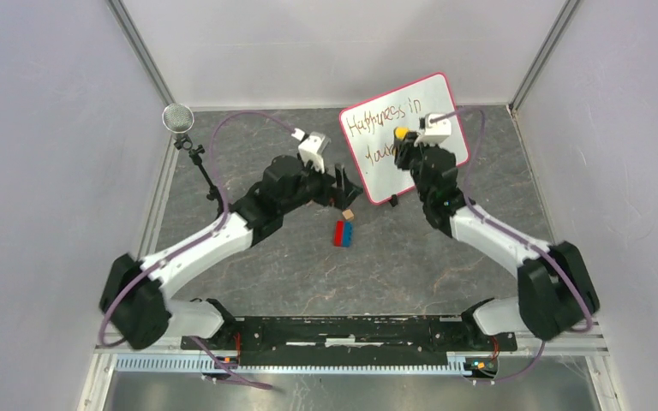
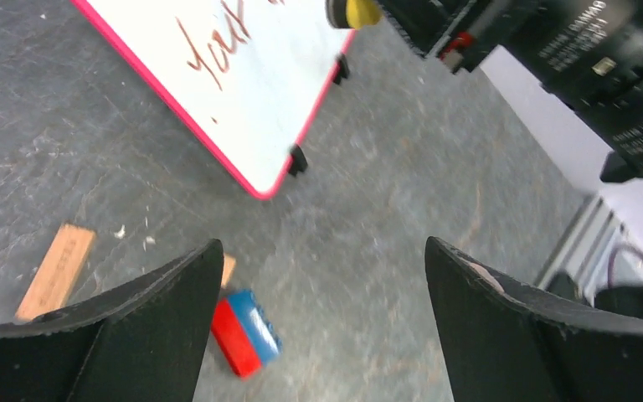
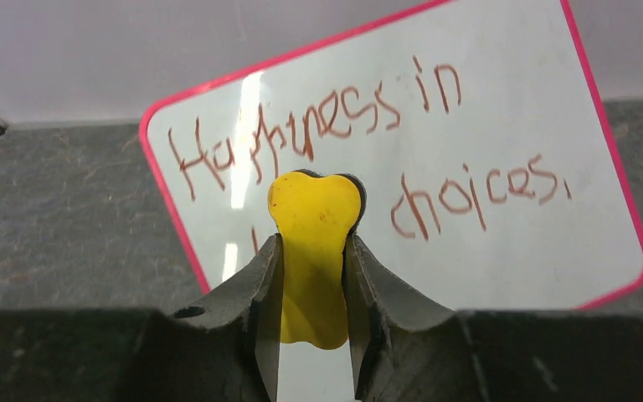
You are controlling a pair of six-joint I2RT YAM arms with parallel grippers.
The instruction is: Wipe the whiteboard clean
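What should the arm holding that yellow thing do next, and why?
Probably press the eraser in the right claw onto the whiteboard and wipe across the writing. The claw is shut on the eraser, which sits over the board's middle, and the words look untouched.

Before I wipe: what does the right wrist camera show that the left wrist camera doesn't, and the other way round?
Right wrist only: the right gripper shut on the yellow eraser, and the whiteboard words "Happiness in" and "choices". Left wrist only: the open left gripper, a red-and-blue block and a wooden block near the board's corner. Both: the whiteboard with writing not yet erased, and the eraser.
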